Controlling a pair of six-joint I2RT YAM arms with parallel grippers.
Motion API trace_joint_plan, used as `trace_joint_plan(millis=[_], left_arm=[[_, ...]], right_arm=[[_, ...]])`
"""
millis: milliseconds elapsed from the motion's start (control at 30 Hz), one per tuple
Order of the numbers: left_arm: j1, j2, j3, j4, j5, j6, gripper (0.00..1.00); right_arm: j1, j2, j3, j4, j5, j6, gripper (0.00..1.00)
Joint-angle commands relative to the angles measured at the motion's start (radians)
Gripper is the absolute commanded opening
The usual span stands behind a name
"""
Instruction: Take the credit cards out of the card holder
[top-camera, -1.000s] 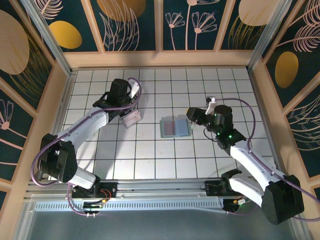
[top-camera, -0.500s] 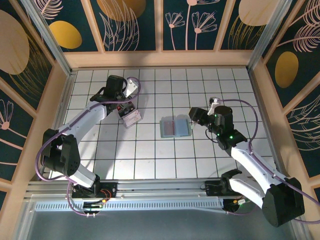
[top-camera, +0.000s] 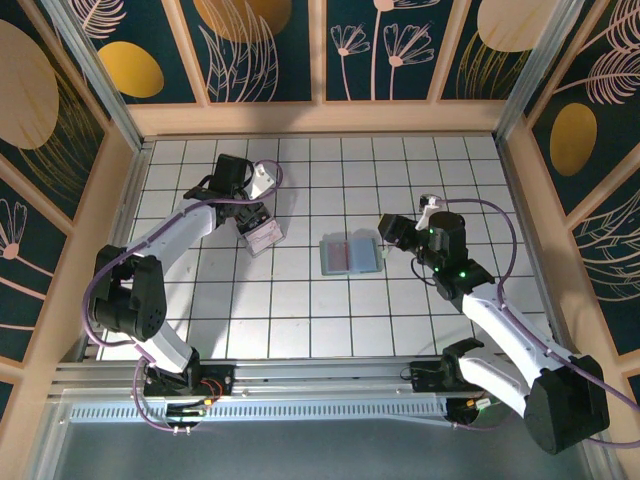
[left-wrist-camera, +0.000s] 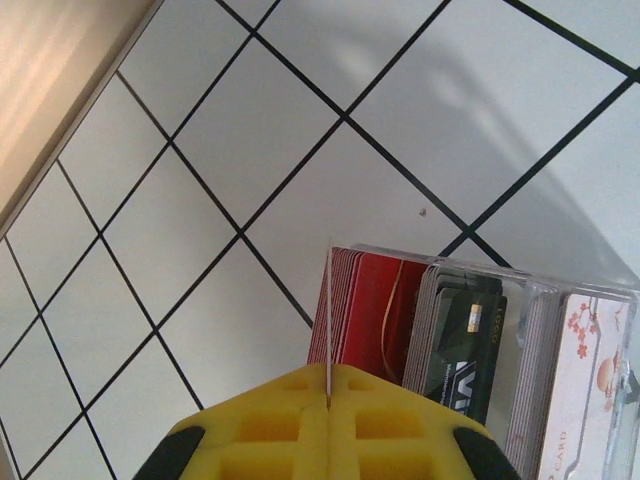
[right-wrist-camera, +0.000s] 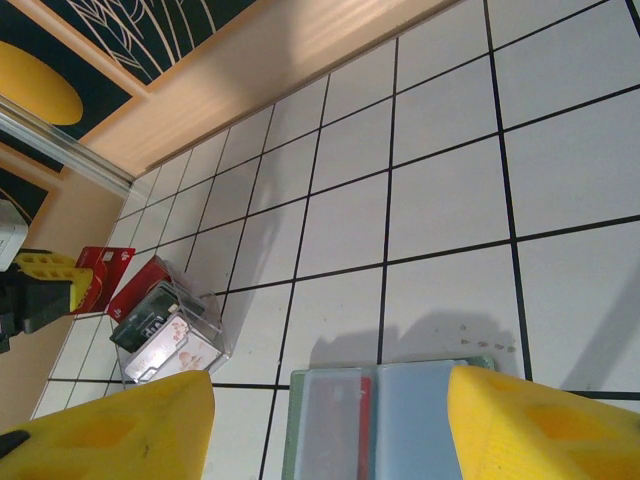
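Mid-bench (top-camera: 300, 300): card holder (top-camera: 350, 254) lies open and flat, with a reddish credit card (right-wrist-camera: 335, 420) in its left panel. Right fingers (right-wrist-camera: 540, 420) stand apart and empty, hovering at the holder's far right corner. Farther back on the left, a clear box (top-camera: 262, 235) of stacked cards sits well apart from the holder. Just beyond it, left fingers (left-wrist-camera: 270, 420) are pressed together on a thin red card (right-wrist-camera: 105, 275) near the box's far end.
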Motion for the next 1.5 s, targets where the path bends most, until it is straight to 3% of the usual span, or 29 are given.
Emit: trace_joint_plan(millis=[0,833,933,1467], left_arm=[[0.012,0.018,-0.005,-0.017,0.034,0.031,0.0],[0.025,0.107,0.018,-0.074,0.06,0.061,0.0],[0.025,0.109,0.022,-0.066,0.059,0.055,0.12],[0.025,0.08,0.062,-0.074,0.002,0.029,0.22]], right_arm=[[-0.001,-0.007,0.034,0.003,0.013,0.005,0.63],[-0.001,0.011,0.042,0.006,0.008,0.017,0.63],[0.0,0.016,0.045,0.011,-0.002,0.015,0.61],[-0.001,0.036,0.045,0.026,-0.02,0.02,0.6]])
